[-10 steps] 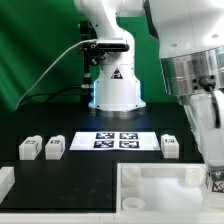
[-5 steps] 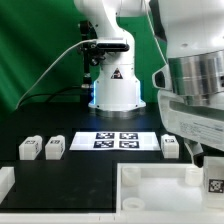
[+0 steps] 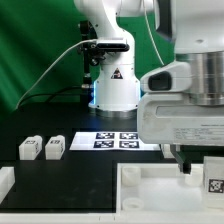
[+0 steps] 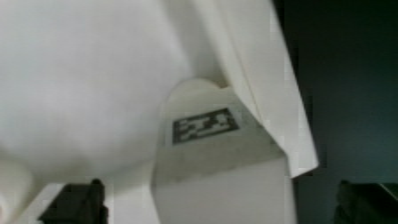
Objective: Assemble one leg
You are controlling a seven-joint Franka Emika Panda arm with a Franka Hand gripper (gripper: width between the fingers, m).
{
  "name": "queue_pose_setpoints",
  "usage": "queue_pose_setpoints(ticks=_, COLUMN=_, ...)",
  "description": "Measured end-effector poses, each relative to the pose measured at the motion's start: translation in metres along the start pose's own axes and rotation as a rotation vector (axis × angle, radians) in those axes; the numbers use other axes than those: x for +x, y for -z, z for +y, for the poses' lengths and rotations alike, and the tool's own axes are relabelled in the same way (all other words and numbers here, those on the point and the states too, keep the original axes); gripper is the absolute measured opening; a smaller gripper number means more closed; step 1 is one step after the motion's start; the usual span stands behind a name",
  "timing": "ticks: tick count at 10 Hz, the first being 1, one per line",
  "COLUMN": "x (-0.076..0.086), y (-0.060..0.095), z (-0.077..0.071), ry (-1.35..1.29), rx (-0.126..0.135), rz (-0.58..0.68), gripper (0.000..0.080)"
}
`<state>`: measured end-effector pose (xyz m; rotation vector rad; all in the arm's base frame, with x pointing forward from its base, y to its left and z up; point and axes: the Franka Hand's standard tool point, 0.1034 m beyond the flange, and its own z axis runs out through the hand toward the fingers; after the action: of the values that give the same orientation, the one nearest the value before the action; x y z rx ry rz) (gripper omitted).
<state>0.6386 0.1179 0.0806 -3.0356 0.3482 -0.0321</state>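
Note:
Two white legs (image 3: 28,148) (image 3: 54,147) lie side by side on the black table at the exterior view's left. Another tagged leg (image 3: 213,185) stands at the right edge, by the large white tray-like piece (image 3: 150,196). My gripper (image 3: 190,168) hangs low over that piece's far right part, just left of this leg. In the wrist view a white part with a black-and-white tag (image 4: 205,125) takes up the lower middle. The gripper (image 4: 217,205) is open, its dark fingers (image 4: 71,200) far apart on either side.
The marker board (image 3: 112,140) lies in the middle in front of the robot's base (image 3: 115,90). A small white piece (image 3: 5,181) sits at the front left edge. My wide hand hides the table behind it on the right.
My hand has swung toward the exterior view's left and now covers the leg that lay right of the marker board. The tagged leg at the right edge has stayed put.

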Motion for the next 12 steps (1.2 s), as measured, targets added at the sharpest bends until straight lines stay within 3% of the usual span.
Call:
queue_pose_setpoints(ticks=1, x=0.001, y=0.0, z=0.0, ry=0.003, rx=0.004, rz=0.004, gripper=0.0649)
queue_pose_setpoints(ticks=2, x=0.001, y=0.0, z=0.0, ry=-0.034, rx=0.004, rz=0.003, gripper=0.0558)
queue_pose_setpoints(ticks=3, x=0.001, y=0.0, z=0.0, ry=-0.03, rx=0.004, rz=0.003, gripper=0.038)
queue_pose_setpoints(ticks=4, x=0.001, y=0.0, z=0.0, ry=-0.077, rx=0.004, rz=0.002, gripper=0.038)
queue_pose_setpoints(ticks=5, x=0.001, y=0.0, z=0.002, ry=-0.178, rx=0.002, rz=0.001, gripper=0.0294)
queue_pose_setpoints(ticks=9, x=-0.001, y=-0.001, z=0.007, ry=-0.972, rx=0.011, rz=-0.017, gripper=0.0294)
queue_pose_setpoints(ticks=11, x=-0.002, y=-0.002, z=0.013, ry=-1.272, rx=0.062, rz=-0.08, gripper=0.0294)
queue_pose_setpoints(ticks=12, x=-0.003, y=-0.002, z=0.01, ry=-1.367, rx=0.058, rz=-0.083, gripper=0.0295)
